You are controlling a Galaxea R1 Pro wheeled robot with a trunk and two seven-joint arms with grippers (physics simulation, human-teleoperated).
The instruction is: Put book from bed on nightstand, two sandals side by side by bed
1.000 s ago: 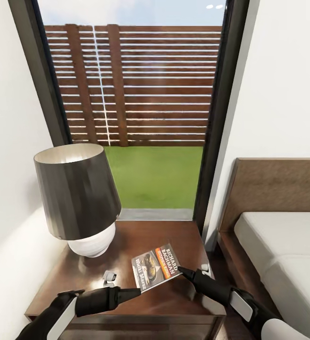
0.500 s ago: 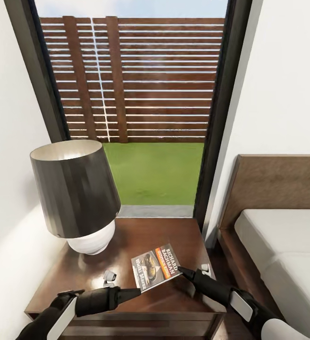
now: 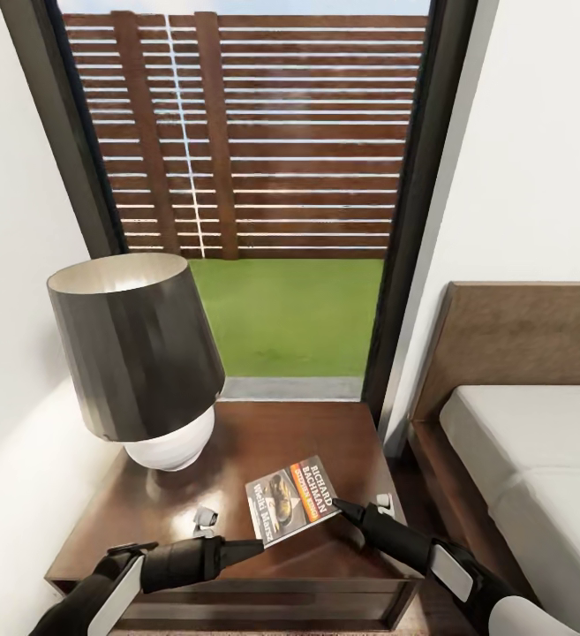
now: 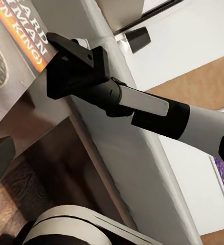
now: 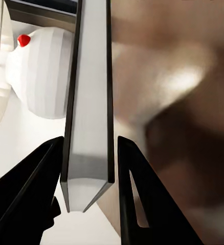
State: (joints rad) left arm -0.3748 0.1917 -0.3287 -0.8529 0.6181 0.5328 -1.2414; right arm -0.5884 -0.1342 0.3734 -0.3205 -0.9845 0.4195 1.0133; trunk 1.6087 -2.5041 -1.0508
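A dark-shaded lamp point(image 3: 139, 362) stands at the left of the nightstand point(image 3: 325, 433), and the left gripper point(image 3: 252, 549), whose jaws' state I cannot tell, points at the book point(image 3: 291, 511) held near the front edge. The right gripper point(image 3: 341, 508) has its jaws closed on the book's edge point(image 5: 89, 102), holding it. The bed point(image 3: 537, 442) lies at the right.

We saw a glossy dark wood nightstand point(image 3: 316, 433), a printed paper book point(image 3: 291, 499), a lamp's smooth dark shade point(image 3: 135, 353) over a ribbed white base point(image 3: 170, 446), and a matt grey mattress point(image 3: 537, 459).
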